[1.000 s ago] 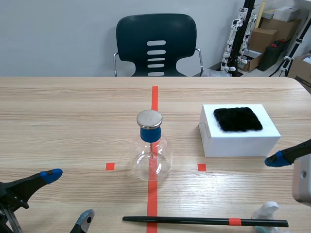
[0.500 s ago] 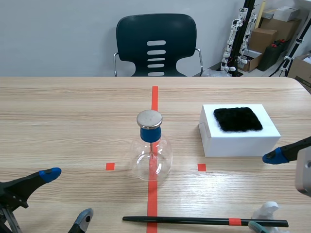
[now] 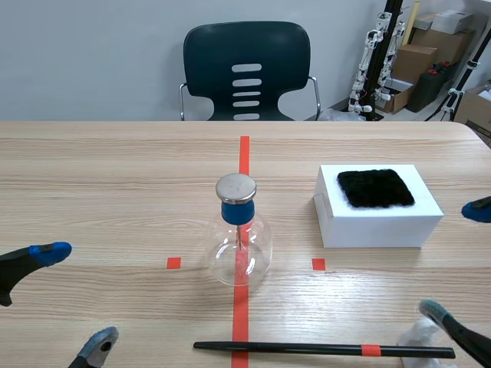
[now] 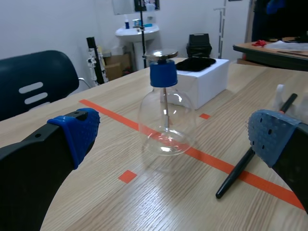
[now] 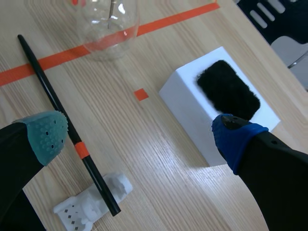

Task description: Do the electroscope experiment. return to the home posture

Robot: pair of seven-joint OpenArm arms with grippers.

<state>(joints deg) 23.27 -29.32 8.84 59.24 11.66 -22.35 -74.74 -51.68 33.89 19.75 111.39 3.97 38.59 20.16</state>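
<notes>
The left pincer is hanging low at its own side of the table. Its two fingers are spread wide apart and are holding nothing. The right pincer is doing the same at the other side, wide open with nothing in it. I think both are sitting out at the edges like this because the job now is to go home, so they need empty hands.

The rod is lying flat on the table near the robot, between the two pincers. One end is lying across a small white stand, just beside the right pincer. That probably keeps the end up a bit, so it is easy to pick up.

Farther out, the flask is standing upright on the red line, right in the middle, where either arm can get to it. Nothing is touching it.

The white box is sitting to the right of the flask, well apart from it. The black fur is lying on top, likely so it is high enough for rubbing the rod.
</notes>
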